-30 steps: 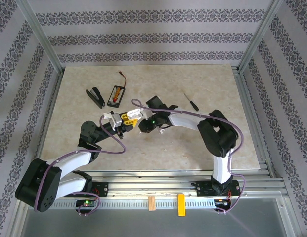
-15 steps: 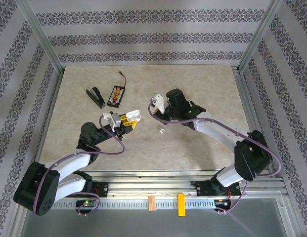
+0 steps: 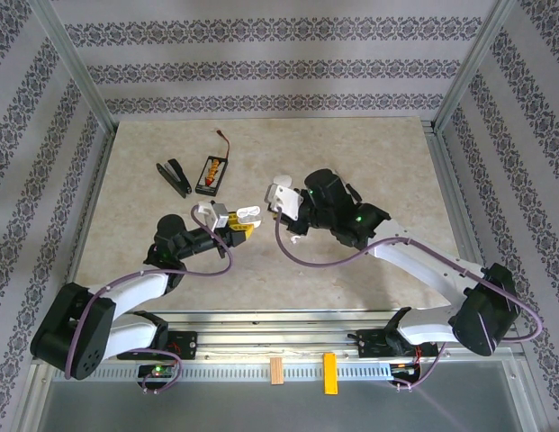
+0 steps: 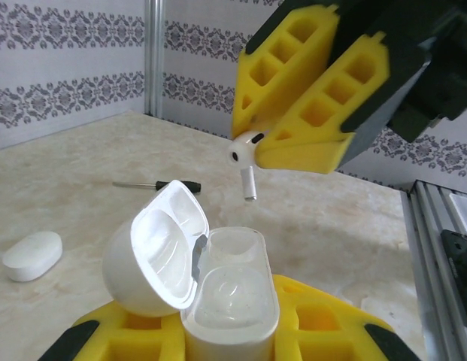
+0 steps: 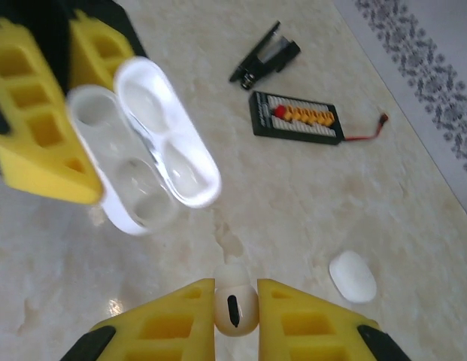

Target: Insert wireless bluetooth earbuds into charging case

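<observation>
My left gripper (image 3: 234,221) (image 4: 229,335) is shut on the white charging case (image 3: 250,214) (image 4: 229,301), which stands upright between its yellow fingers. The case's lid (image 4: 154,259) is flipped open to the left and both wells look bare. My right gripper (image 3: 279,216) (image 5: 235,304) (image 4: 252,147) is shut on one white earbud (image 5: 235,307) (image 4: 244,150), pinched by its head. In the left wrist view the earbud's stem hangs down, above and just beyond the open case. In the right wrist view the open case (image 5: 143,162) lies ahead and to the left.
A small white pebble-shaped piece (image 3: 295,238) (image 4: 31,256) (image 5: 352,276) lies on the table under the right arm. A black board with a red wire (image 3: 211,171) (image 5: 297,120), a black clip (image 3: 175,177) and a screwdriver (image 3: 348,187) (image 4: 158,184) lie farther back.
The right arm has unfolded and its elbow has swung out to the right. Its gripper pulled back from the case, then returned close to it. The left gripper and case shifted slightly right.
</observation>
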